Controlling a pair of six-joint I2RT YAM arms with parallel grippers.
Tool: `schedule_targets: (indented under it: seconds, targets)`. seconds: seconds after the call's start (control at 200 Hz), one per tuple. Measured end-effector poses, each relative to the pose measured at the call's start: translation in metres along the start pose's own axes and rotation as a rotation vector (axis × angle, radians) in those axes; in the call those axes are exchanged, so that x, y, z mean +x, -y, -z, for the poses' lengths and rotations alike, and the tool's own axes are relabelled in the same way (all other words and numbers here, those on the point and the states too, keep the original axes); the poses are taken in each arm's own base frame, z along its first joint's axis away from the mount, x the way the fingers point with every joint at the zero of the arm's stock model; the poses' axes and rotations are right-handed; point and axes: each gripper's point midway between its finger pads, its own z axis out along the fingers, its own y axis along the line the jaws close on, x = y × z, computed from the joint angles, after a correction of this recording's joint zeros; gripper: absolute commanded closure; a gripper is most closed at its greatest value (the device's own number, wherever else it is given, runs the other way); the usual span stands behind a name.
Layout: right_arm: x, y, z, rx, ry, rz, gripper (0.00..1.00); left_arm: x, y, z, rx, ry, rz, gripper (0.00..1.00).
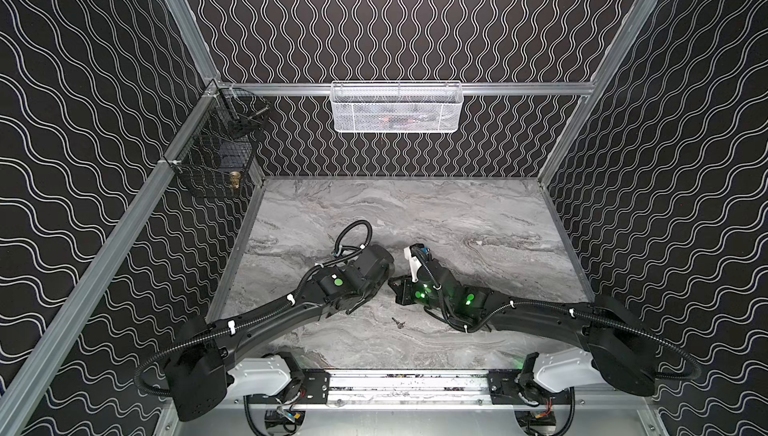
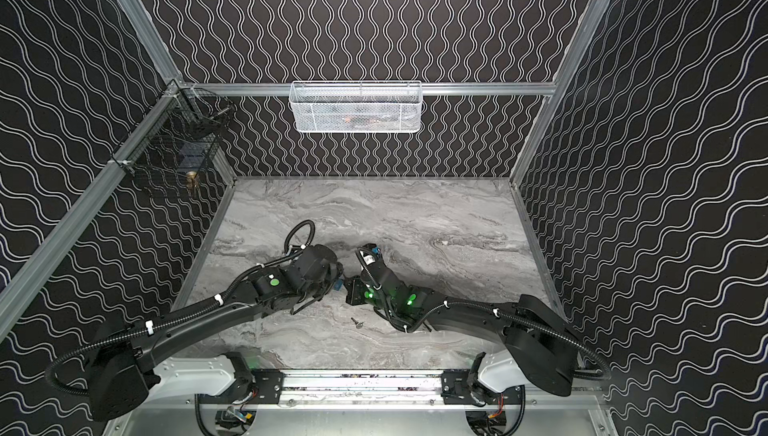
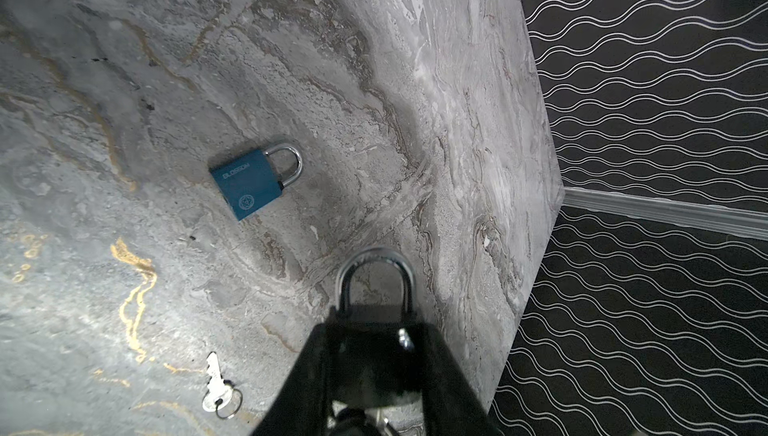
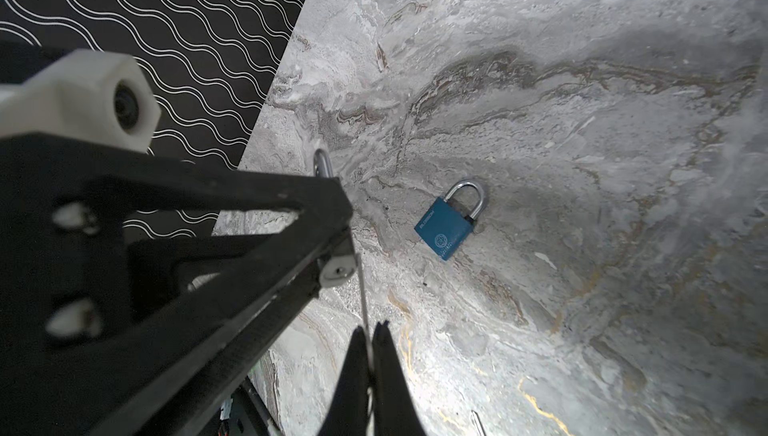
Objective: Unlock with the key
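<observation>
My left gripper (image 3: 374,330) is shut on a dark padlock (image 3: 374,363), gripping its body on both sides. The padlock's silver shackle (image 3: 376,276) sticks out past the fingertips. My right gripper (image 4: 370,330) is shut on a key (image 4: 362,301), whose thin blade shows edge-on. The blade runs up to the pale bottom face of the held padlock (image 4: 336,270); I cannot tell how deep the blade sits. In both top views the two grippers (image 1: 390,281) (image 2: 343,282) meet tip to tip over the middle of the marble table (image 1: 457,222).
A blue padlock (image 3: 249,187) (image 4: 444,232) lies flat on the table with its shackle closed. A spare key on a ring (image 3: 218,392) (image 1: 397,322) lies nearer the front. A white mesh basket (image 1: 395,108) hangs on the back rail and black wire baskets (image 1: 216,164) hang on the left wall.
</observation>
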Motion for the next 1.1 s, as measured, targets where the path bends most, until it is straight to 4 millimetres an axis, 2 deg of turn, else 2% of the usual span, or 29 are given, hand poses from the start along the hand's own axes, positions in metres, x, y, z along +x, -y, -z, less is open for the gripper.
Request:
schedule_targets:
  seconds: [0.315,0.701,1.096]
  targets:
    - [0.0,0.001,-0.001,0.01,0.0,0.001,1.0,0.002,-0.002,-0.003,-0.005,-0.005,0.002,1.0]
    - [0.008,-0.005,0.0,-0.016,-0.018,0.029,1.0,-0.004,-0.001,0.003,0.016,0.013,0.018,1.0]
    - [0.002,-0.009,0.0,-0.014,0.005,0.036,1.0,-0.005,-0.001,0.003,0.015,0.02,0.022,1.0]
